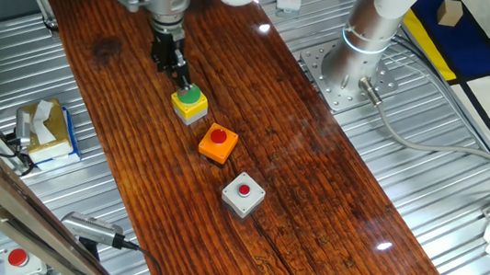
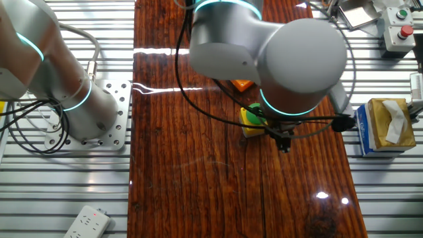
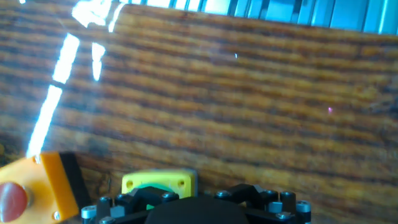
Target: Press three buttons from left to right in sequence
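Observation:
Three button boxes lie in a diagonal row on the wooden table. The yellow box with green cap [image 1: 190,103] is farthest back, the orange box with red cap [image 1: 217,143] is in the middle, and the grey box with red cap [image 1: 243,194] is nearest. My gripper [image 1: 183,82] points down with its narrow tip at the green cap, fingers together with no gap. The other fixed view shows the gripper [image 2: 284,142] beside the yellow box [image 2: 250,119] and a corner of the orange box [image 2: 242,84]; the grey box is hidden by the arm. The hand view shows the yellow box [image 3: 158,182] and the orange box [image 3: 37,186].
A pale-bodied red-capped button [image 1: 16,260] sits off the wood on the metal bench and also shows in the other fixed view [image 2: 396,26]. A tissue box [image 1: 45,129] stands beside the board. A second arm's base [image 1: 355,67] is bolted at the far side. A power strip [image 2: 86,223] lies on the bench.

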